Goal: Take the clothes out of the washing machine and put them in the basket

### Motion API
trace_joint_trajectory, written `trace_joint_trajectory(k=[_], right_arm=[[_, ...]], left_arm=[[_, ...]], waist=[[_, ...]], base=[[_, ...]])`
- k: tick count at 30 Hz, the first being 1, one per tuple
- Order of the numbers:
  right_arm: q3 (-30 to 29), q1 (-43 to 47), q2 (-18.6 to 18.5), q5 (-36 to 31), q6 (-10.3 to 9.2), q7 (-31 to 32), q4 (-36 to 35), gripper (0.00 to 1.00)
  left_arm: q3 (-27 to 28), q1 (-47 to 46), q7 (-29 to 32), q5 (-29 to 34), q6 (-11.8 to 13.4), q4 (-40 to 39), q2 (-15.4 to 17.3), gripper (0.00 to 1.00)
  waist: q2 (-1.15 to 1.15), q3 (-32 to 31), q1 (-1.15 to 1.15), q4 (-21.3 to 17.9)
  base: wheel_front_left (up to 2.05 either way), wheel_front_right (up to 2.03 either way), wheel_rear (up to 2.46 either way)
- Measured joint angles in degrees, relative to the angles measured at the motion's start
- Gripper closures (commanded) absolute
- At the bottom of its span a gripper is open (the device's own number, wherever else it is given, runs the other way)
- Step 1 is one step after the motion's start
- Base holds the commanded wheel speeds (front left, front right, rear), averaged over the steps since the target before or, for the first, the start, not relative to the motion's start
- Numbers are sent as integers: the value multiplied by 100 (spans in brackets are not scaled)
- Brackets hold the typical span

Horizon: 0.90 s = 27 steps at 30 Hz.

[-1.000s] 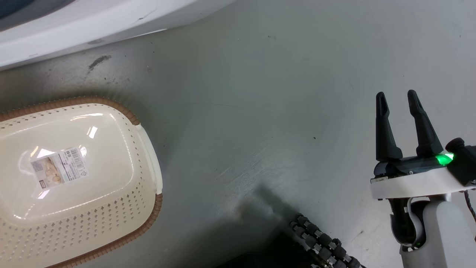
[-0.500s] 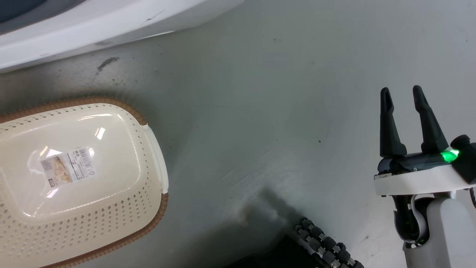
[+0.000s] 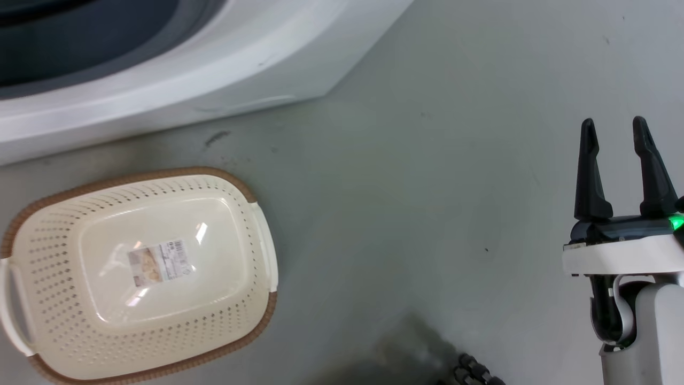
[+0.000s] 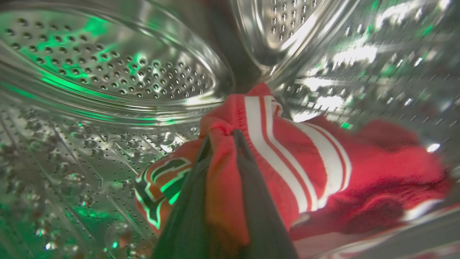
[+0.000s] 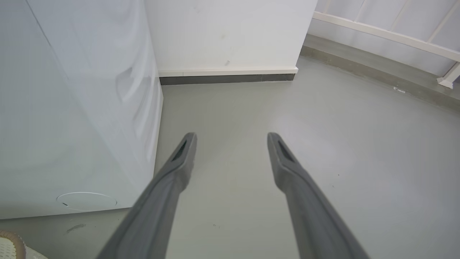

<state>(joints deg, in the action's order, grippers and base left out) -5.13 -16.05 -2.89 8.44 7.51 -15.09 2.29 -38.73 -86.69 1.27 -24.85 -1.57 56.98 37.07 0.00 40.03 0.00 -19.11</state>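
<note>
Reframed since a second ago by head-camera motion: more washing machine (image 3: 214, 69) front, whole basket (image 3: 133, 179) rim. Left gripper (image 4: 222, 136) inside steel drum (image 4: 107, 72), pinching red striped clothes (image 4: 305, 162). Right gripper (image 3: 613, 122) spread over bare floor (image 3: 401, 187), well apart from basket and washer corner.

The washing machine (image 3: 256, 69) is cut off by the top edge. The label (image 3: 159, 262) in the basket (image 3: 64, 224) is too small to read. The clothes (image 4: 377, 169) look blurry on one side
</note>
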Motion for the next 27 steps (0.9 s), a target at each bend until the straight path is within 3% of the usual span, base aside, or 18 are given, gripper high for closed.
trace_joint_trajectory(k=[6, 12, 18, 27], right_arm=[[-33, 208, 4, -232, 0, 0, 1, 0], [-69, 412, 3, -457, 0, 0, 12, 0], [-162, 620, 3, -606, 0, 0, 56, 0], [-193, 927, 3, -746, 0, 0, 172, 0]], left_arm=[[198, 1085, -1245, -424, 12, 352, -566, 100], [378, 1967, -1612, -608, 168, 210, -948, 100], [905, 3001, -1626, -386, 501, -1211, -1023, 100], [1272, 4545, -1626, 94, 582, -2827, -1115, 100]], waist=[[0, -620, 0, 246], [0, -1257, -1, 498], [0, -1787, -1, 806], [0, -2506, -1, 1252]], base=[[0, 0, 0], [0, 0, 0], [0, 0, 0], [0, 0, 0]])
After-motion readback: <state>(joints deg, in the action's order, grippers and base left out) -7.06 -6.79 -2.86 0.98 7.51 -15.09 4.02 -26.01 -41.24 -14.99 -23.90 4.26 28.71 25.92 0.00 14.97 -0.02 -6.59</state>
